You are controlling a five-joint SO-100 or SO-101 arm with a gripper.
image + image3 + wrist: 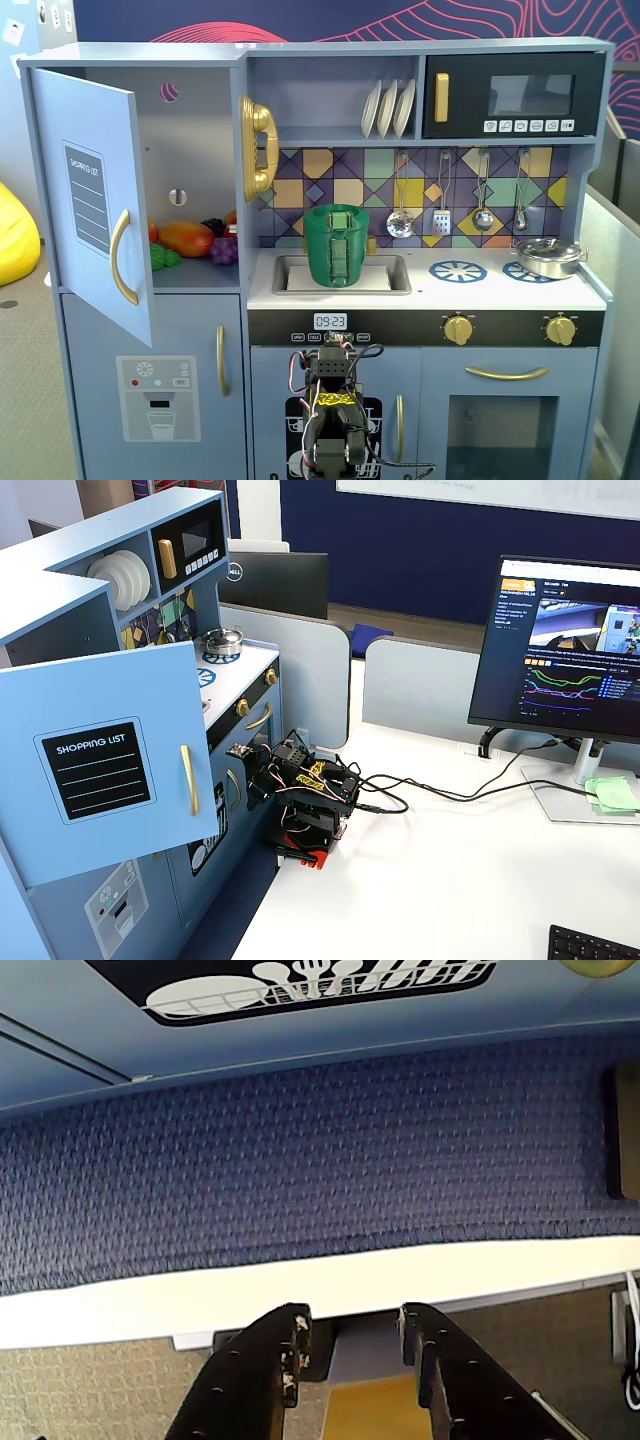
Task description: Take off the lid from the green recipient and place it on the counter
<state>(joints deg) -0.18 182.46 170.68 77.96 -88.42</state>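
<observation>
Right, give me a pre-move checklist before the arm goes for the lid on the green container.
1. Lid seated on the green recipient: ok, it sits on top.
2. Recipient upright in the sink: ok.
3. Gripper empty: ok, the fingers stand apart with nothing between them.
4. Arm near the lid: not ok, it is folded low in front of the cabinet, below the counter.
5. Free counter for setting down: ok, bare patch right of the sink in a fixed view; metal pot stands at the far right.
</observation>
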